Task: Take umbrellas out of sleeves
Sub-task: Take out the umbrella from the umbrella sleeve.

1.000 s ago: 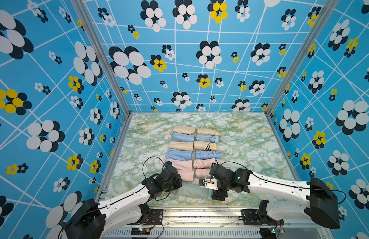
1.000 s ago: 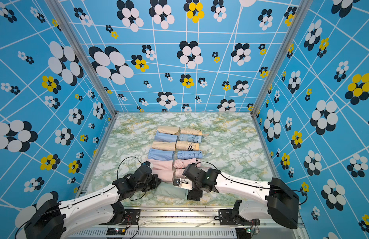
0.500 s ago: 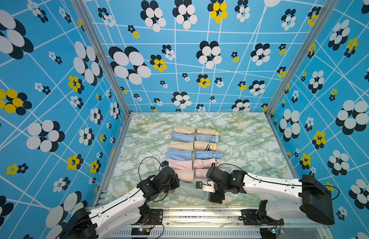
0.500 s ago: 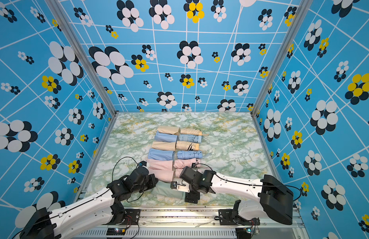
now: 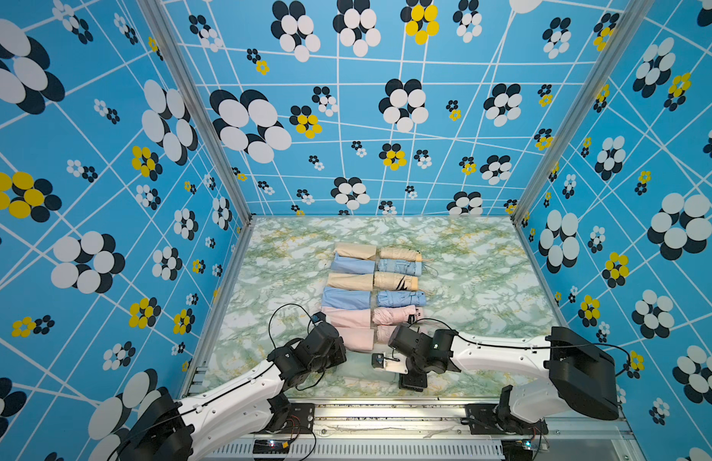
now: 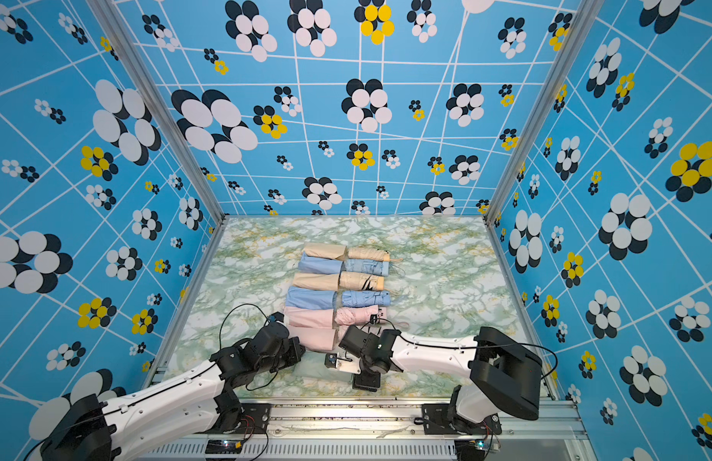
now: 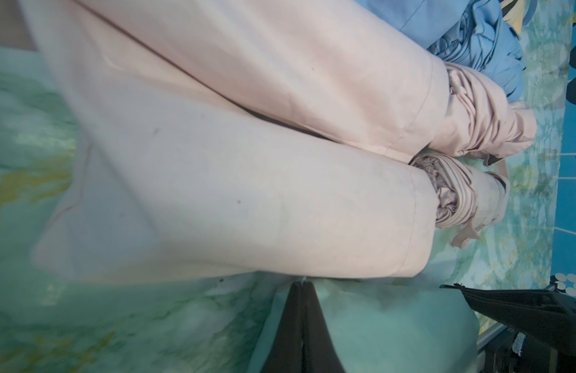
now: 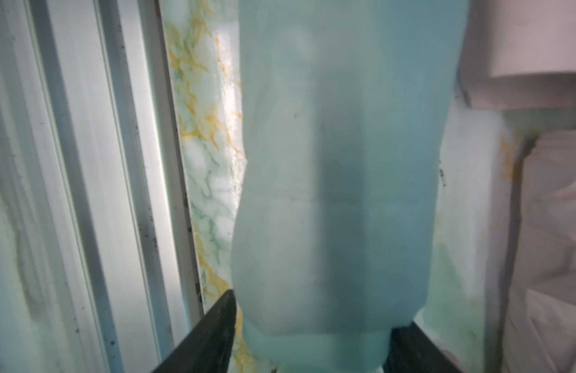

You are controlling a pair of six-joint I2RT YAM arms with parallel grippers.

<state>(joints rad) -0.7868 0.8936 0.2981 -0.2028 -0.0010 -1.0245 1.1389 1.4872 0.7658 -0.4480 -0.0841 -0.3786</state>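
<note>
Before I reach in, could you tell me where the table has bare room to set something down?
Bare marble table lies right of the umbrellas toward the right wall, left of the sleeves, and behind the rows. Crowded: front centre, where the left gripper and right gripper meet at the mint sleeve.

Smooth sleeves (image 5: 342,298) lie end to end with crinkled umbrellas (image 5: 400,298).

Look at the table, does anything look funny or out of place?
Only the smooth mint green fabric sleeve: it lies alone near the front of the marbled table, outside the tidy rows of beige, blue and pink sleeves and umbrellas. The left gripper pinches its edge, and the right gripper has its jaws astride it.
</note>
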